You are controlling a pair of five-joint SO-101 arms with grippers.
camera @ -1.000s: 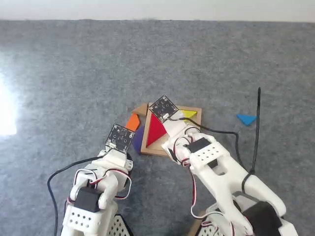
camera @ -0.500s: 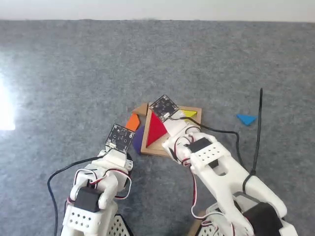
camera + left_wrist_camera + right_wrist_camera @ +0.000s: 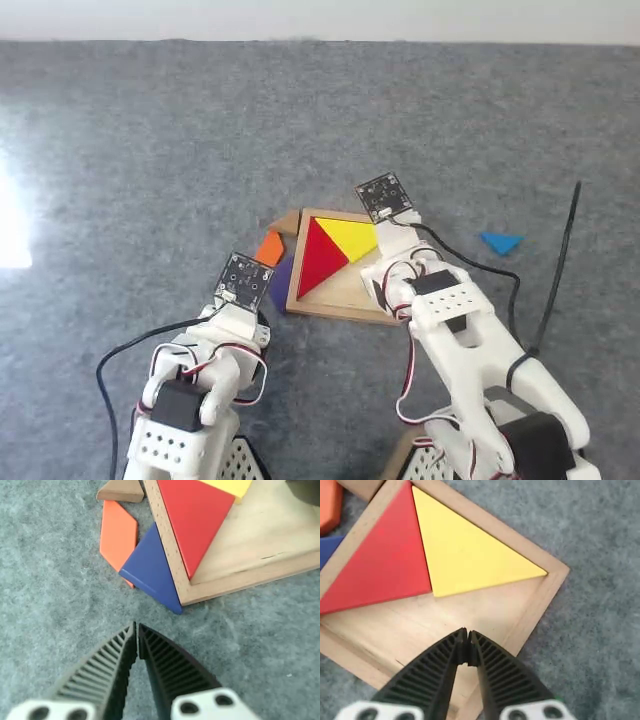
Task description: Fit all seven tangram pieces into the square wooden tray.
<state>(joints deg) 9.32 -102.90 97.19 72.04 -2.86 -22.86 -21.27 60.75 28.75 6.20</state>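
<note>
Both arms' jaws are together; the right arm has swung aside, baring the yellow triangle

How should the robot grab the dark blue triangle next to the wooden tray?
Probably from above, gripping the edge facing the left gripper. The dark blue triangle lies partly on the orange parallelogram, one edge against the wooden tray; the edge facing the gripper is mostly free.
</note>
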